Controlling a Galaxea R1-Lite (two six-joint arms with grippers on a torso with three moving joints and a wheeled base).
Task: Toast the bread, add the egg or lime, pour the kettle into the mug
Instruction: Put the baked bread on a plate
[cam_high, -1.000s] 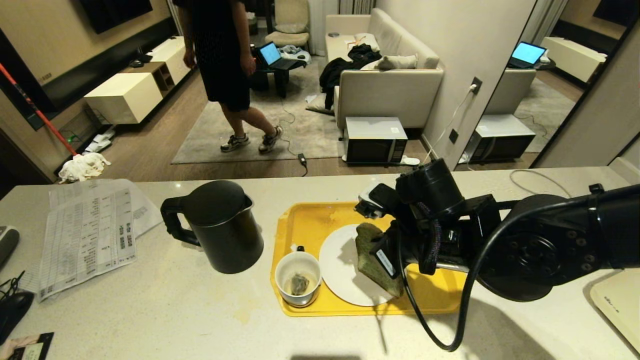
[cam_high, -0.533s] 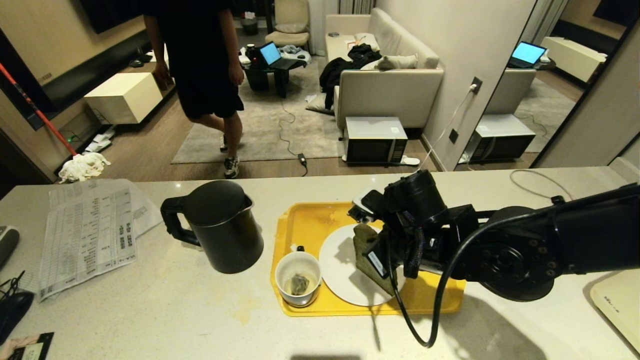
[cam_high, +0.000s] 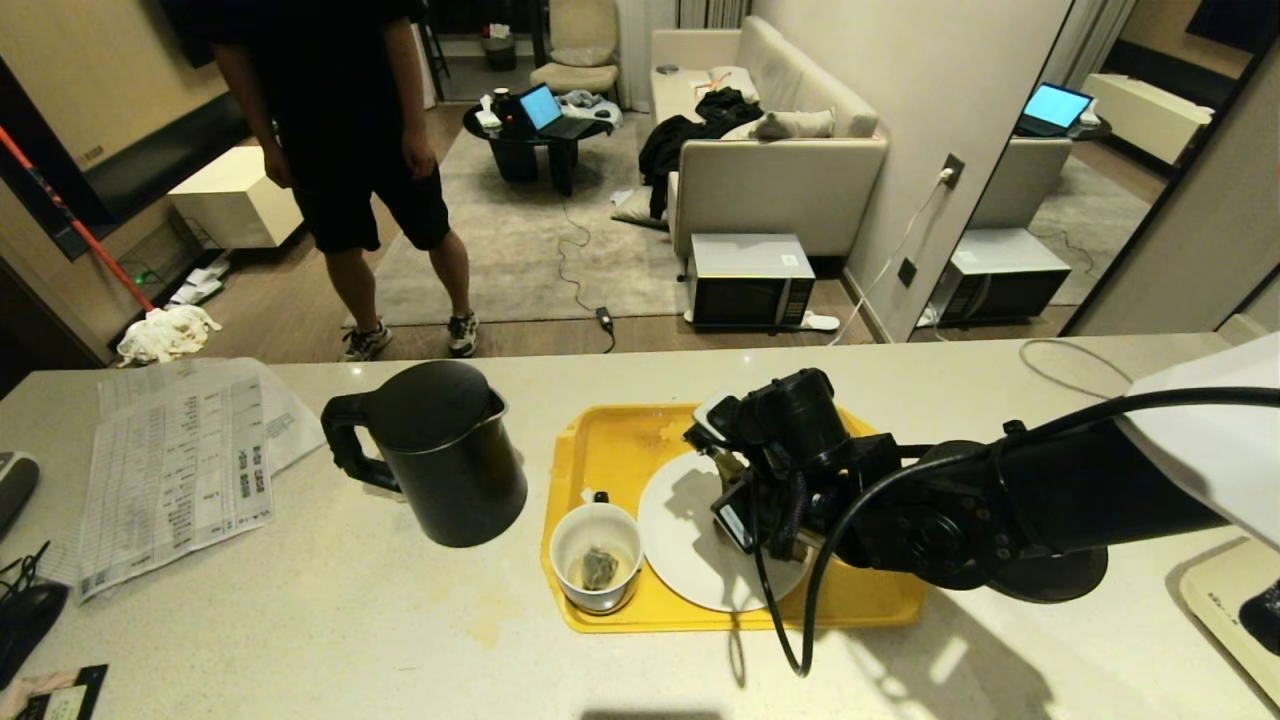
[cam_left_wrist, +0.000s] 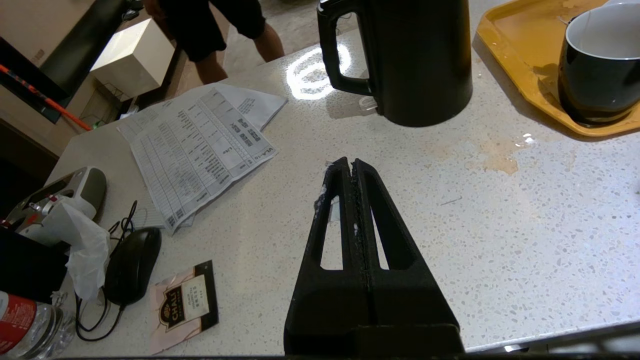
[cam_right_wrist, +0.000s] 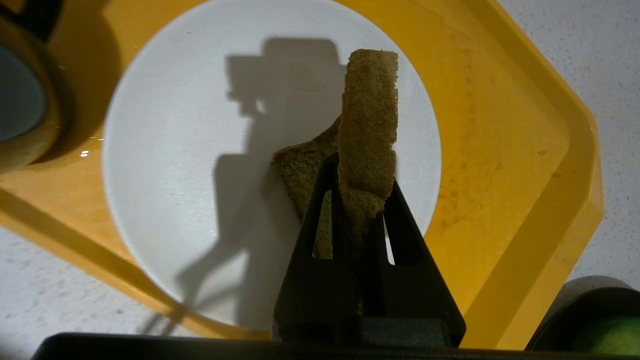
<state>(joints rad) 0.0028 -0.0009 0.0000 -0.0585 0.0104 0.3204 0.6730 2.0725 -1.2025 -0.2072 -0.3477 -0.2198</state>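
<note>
My right gripper (cam_right_wrist: 357, 175) is shut on the bread (cam_right_wrist: 369, 125), a thick green-brown slice held on edge just above the white plate (cam_right_wrist: 200, 150) on the yellow tray (cam_right_wrist: 505, 125). In the head view my right arm (cam_high: 930, 510) covers most of the slice over the plate (cam_high: 680, 540). The black mug (cam_high: 597, 555) stands on the tray's near left corner with a tea bag inside. The black kettle (cam_high: 440, 450) stands on the counter left of the tray (cam_high: 610, 450). Part of the lime (cam_right_wrist: 605, 337) shows in a dark bowl beside the tray. The egg is out of view. My left gripper (cam_left_wrist: 351, 165) hangs shut and empty over bare counter, near the kettle (cam_left_wrist: 415, 60).
Printed papers (cam_high: 180, 460) lie on the counter's left side, with a computer mouse (cam_left_wrist: 132, 265) and a tea packet (cam_left_wrist: 185, 300) nearer me. A wet stain (cam_left_wrist: 495, 160) marks the counter by the tray. A person (cam_high: 340, 150) stands beyond the counter.
My right arm has lowered the bread towards the plate and shifted a little left. The person behind the counter has walked left and turned to face it.
</note>
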